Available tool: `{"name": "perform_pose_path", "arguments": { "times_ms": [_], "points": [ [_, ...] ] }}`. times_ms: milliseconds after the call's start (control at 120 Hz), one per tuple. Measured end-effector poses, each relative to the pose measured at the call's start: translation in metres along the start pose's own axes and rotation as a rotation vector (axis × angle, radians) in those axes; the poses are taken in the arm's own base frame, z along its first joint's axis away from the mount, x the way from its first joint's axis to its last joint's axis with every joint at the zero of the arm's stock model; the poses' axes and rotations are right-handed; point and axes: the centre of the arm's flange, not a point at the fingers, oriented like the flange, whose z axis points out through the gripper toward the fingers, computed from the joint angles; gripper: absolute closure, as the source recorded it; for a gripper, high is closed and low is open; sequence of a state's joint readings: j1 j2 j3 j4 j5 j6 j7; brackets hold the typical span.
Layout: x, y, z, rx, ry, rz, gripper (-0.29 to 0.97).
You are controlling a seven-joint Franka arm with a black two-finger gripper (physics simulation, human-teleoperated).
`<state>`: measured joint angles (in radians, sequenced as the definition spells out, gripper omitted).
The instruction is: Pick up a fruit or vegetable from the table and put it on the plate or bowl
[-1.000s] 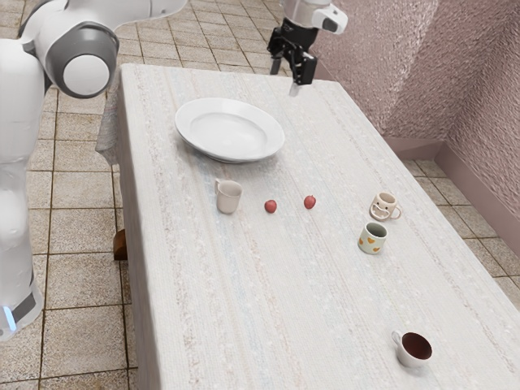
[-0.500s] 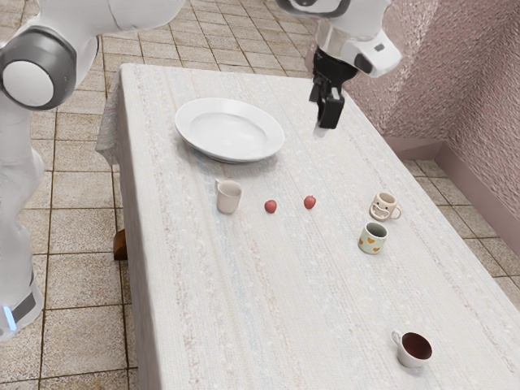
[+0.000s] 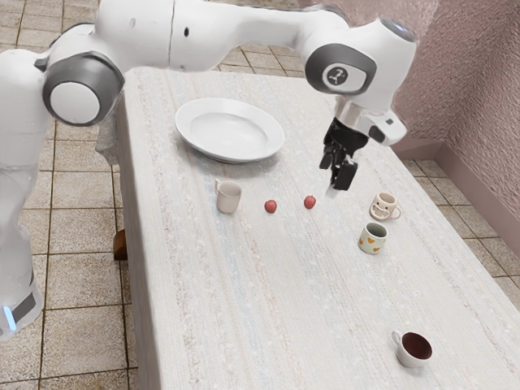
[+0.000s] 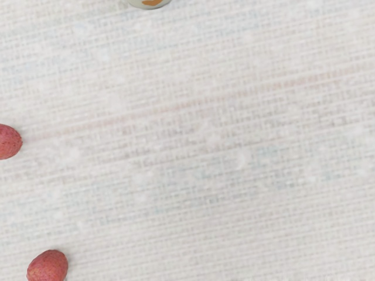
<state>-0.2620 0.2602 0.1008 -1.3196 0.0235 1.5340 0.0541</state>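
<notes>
Two small red fruits lie on the tablecloth, one nearer the beige cup and the other to its right in the exterior view. My gripper hangs open just above the cloth, a little to the right of and beyond the second fruit, holding nothing. The white plate sits bare further back, toward the exterior view's left. In the wrist view both fruits lie off to one side of my hand, on bare cloth.
A beige cup stands beside the fruits. A smiley mug and a heart mug stand close to my gripper on the exterior view's right; the heart mug's base shows in the wrist view. A mug with dark liquid is near the front.
My arm has swung from beyond the plate at the table's far end toward the near side and lower, ending close to the right-hand fruit. Nothing on the table has moved.
</notes>
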Motion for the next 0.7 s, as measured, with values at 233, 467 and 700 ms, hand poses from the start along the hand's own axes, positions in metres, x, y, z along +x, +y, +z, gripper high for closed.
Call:
{"name": "perform_pose_path", "arguments": {
  "times_ms": [233, 467, 700],
  "points": [
    [-0.060, -0.038, 0.067, -0.083, 0.032, -0.014, 0.00],
    [-0.087, -0.048, 0.083, -0.111, 0.082, -0.027, 0.00],
    [-0.097, -0.081, 0.104, -0.115, 0.070, -0.081, 0.00]
  ]
}}
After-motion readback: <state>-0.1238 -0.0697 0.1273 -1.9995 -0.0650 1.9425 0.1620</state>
